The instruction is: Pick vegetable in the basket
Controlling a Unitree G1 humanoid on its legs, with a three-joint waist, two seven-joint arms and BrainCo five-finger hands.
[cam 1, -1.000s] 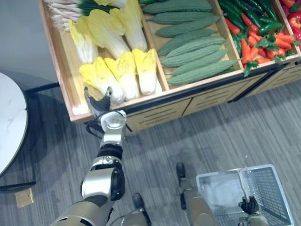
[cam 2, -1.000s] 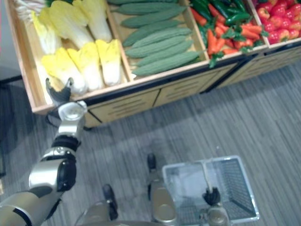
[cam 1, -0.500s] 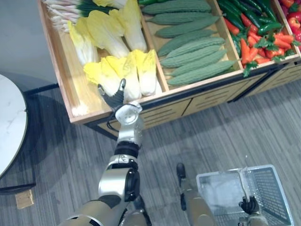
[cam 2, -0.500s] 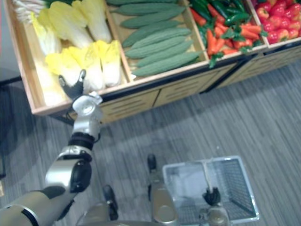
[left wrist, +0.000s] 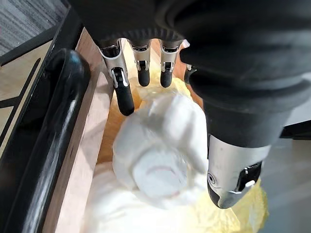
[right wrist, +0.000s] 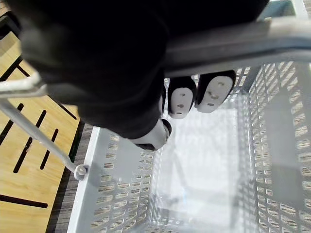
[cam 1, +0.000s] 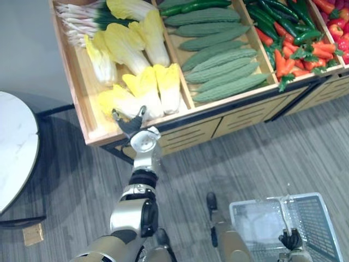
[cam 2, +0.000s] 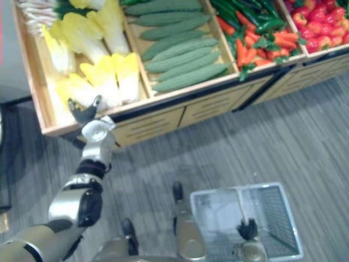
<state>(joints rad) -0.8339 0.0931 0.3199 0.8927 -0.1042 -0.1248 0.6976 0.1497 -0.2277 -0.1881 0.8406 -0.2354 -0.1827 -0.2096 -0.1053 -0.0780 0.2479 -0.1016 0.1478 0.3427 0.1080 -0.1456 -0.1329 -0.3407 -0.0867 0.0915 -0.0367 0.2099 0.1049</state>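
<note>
Several yellow-leafed cabbages lie in the left compartment of a wooden crate (cam 1: 85, 109). My left hand (cam 1: 130, 120) reaches over the crate's front rim to the front-left cabbage (cam 1: 116, 100). In the left wrist view the hand's straight fingers (left wrist: 123, 94) lie on one side of the cabbage's white base (left wrist: 156, 156) and the thumb (left wrist: 232, 171) on the other; the hand is open. My right hand (cam 1: 289, 240) is shut on the handle (right wrist: 233, 38) of a grey mesh basket (cam 1: 323, 219), which hangs low at the right with nothing in it.
Green bumpy gourds (cam 1: 218, 60) fill the middle compartment, carrots and green peppers (cam 1: 289, 52) the right one. Spring onions (cam 1: 76, 13) lie at the crate's far left. A round white table (cam 1: 13, 147) stands at the left.
My left hand moved a little to the right and turned at the front-left cabbage and now straddles its base. That cabbage has shifted a little. The camera moved slightly.
</note>
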